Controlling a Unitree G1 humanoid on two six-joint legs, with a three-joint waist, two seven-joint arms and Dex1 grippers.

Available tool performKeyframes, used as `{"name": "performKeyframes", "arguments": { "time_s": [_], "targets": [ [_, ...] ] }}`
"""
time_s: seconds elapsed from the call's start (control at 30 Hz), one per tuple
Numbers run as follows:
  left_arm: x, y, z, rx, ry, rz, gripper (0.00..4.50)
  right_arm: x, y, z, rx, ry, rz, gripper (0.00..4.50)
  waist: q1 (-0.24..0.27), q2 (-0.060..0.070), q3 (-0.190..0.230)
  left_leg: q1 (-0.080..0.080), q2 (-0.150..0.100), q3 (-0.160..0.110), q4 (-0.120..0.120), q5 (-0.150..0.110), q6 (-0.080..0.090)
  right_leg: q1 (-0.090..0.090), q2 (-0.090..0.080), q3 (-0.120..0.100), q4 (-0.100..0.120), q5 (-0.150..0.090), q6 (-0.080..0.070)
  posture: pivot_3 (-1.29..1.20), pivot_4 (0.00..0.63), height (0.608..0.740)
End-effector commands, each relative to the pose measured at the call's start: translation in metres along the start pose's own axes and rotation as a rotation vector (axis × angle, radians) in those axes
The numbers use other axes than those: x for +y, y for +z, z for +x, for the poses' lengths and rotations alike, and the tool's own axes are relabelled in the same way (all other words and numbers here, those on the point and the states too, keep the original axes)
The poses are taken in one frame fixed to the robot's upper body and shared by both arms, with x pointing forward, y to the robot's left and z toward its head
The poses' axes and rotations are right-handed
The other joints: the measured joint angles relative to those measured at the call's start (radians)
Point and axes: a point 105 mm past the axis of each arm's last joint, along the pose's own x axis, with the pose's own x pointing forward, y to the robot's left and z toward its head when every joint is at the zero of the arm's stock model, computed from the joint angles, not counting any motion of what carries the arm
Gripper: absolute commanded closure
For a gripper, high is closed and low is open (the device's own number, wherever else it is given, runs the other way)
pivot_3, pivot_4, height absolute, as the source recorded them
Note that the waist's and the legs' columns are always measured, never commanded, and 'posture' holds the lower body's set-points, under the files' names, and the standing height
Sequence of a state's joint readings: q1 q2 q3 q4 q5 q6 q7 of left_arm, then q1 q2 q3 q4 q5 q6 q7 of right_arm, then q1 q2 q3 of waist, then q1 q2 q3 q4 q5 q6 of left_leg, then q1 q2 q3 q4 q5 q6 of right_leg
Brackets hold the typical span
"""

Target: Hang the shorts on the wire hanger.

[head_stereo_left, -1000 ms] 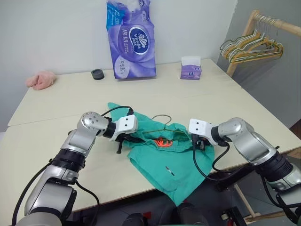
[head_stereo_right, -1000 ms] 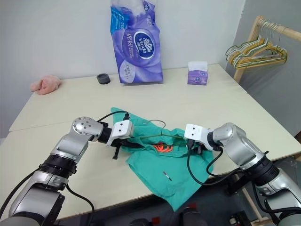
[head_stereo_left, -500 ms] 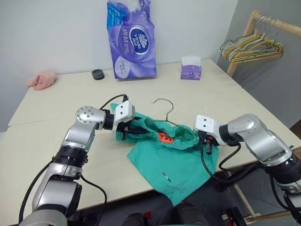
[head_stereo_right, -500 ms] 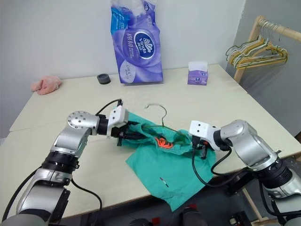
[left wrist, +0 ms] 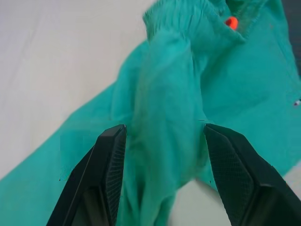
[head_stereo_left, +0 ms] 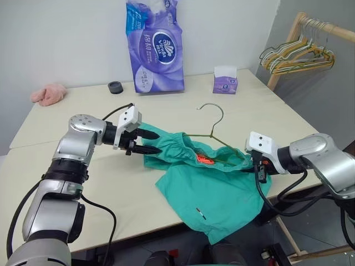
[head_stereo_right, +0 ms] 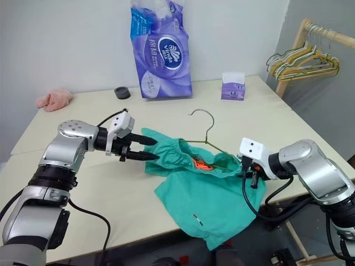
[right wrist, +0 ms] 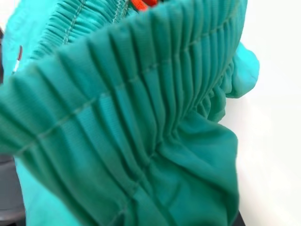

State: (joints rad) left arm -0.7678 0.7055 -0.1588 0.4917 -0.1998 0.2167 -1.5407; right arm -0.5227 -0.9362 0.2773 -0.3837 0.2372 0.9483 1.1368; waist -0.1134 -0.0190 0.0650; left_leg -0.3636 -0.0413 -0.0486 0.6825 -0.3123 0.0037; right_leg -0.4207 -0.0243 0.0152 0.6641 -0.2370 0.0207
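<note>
Teal shorts (head_stereo_left: 213, 183) strung along the wire hanger (head_stereo_left: 213, 124) above the bench (head_stereo_left: 101, 186), waistband threaded on the wire, hook poking up behind, legs trailing onto the bench front. Right hand (head_stereo_left: 259, 170) clamped shut on the waistband's end; left hand (head_stereo_left: 145, 142) with fingers spread beside the other end, gripping nothing. Hanging seemingly mostly done; straightening and letting go left.

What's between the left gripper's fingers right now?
A bunched fold of the shorts sits between the left gripper's open fingers, seen in the left wrist view; whether either finger touches it is unclear.
</note>
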Motion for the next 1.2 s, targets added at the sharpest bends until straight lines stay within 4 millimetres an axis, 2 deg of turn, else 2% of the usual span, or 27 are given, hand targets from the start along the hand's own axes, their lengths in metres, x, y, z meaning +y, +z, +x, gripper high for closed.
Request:
{"name": "performKeyframes", "arguments": {
  "time_s": [0.03, 0.23, 0.33, 0.57, 0.73, 0.93, 1.2],
  "targets": [
    [-0.004, 0.000, 0.001, 0.051, -0.021, 0.053, 1.73, -0.001, 0.008, -0.011, -0.027, -0.024, -0.020, 4.50, -0.001, 0.000, 0.000, 0.000, 0.000, 0.000, 0.000, 0.000, 0.000, 0.000, 0.000, 0.000, 0.000, 0.000, 0.000, -0.19, 0.021, 0.740],
    [0.010, -0.006, 0.011, 0.052, 0.057, 0.061, 1.73, 0.001, 0.008, -0.012, -0.027, -0.019, -0.018, 4.50, 0.001, 0.000, 0.000, 0.000, 0.000, 0.000, 0.000, 0.000, 0.000, 0.000, 0.000, 0.000, 0.000, 0.000, 0.000, -0.20, 0.024, 0.740],
    [0.024, -0.008, 0.012, 0.037, 0.137, 0.056, 2.29, 0.003, 0.008, -0.014, -0.027, -0.018, -0.014, 4.50, 0.001, 0.000, 0.000, 0.000, 0.000, 0.000, 0.000, 0.000, 0.000, 0.000, 0.000, 0.000, 0.000, 0.000, 0.000, -0.20, 0.026, 0.740],
    [0.029, -0.012, 0.012, 0.024, 0.154, 0.070, 4.41, 0.006, 0.006, -0.015, -0.030, -0.018, -0.006, 4.50, -0.001, 0.000, 0.000, 0.000, 0.000, 0.000, 0.000, 0.000, 0.000, 0.000, 0.000, 0.000, 0.000, 0.000, 0.000, -0.21, 0.029, 0.740],
    [0.031, -0.014, 0.010, 0.028, 0.165, 0.074, 4.48, 0.007, 0.005, -0.016, -0.025, -0.013, -0.002, 4.50, -0.001, 0.000, 0.000, 0.000, 0.000, 0.000, 0.000, 0.000, 0.000, 0.000, 0.000, 0.000, 0.000, 0.000, 0.000, -0.20, 0.031, 0.740],
    [0.032, -0.027, 0.001, 0.074, 0.191, 0.082, 4.48, 0.010, 0.000, -0.022, -0.015, -0.005, 0.002, 4.50, 0.000, 0.000, 0.000, 0.000, 0.000, 0.000, 0.000, 0.000, 0.000, 0.000, 0.000, 0.000, 0.000, 0.000, 0.000, -0.20, 0.031, 0.740],
    [0.031, -0.029, 0.003, 0.066, 0.189, 0.081, 4.48, 0.015, -0.001, -0.021, -0.019, 0.006, 0.001, 4.50, 0.000, 0.000, 0.000, 0.000, 0.000, 0.000, 0.000, 0.000, 0.000, 0.000, 0.000, 0.000, 0.000, 0.000, 0.000, -0.20, 0.031, 0.740]
  ]
}}
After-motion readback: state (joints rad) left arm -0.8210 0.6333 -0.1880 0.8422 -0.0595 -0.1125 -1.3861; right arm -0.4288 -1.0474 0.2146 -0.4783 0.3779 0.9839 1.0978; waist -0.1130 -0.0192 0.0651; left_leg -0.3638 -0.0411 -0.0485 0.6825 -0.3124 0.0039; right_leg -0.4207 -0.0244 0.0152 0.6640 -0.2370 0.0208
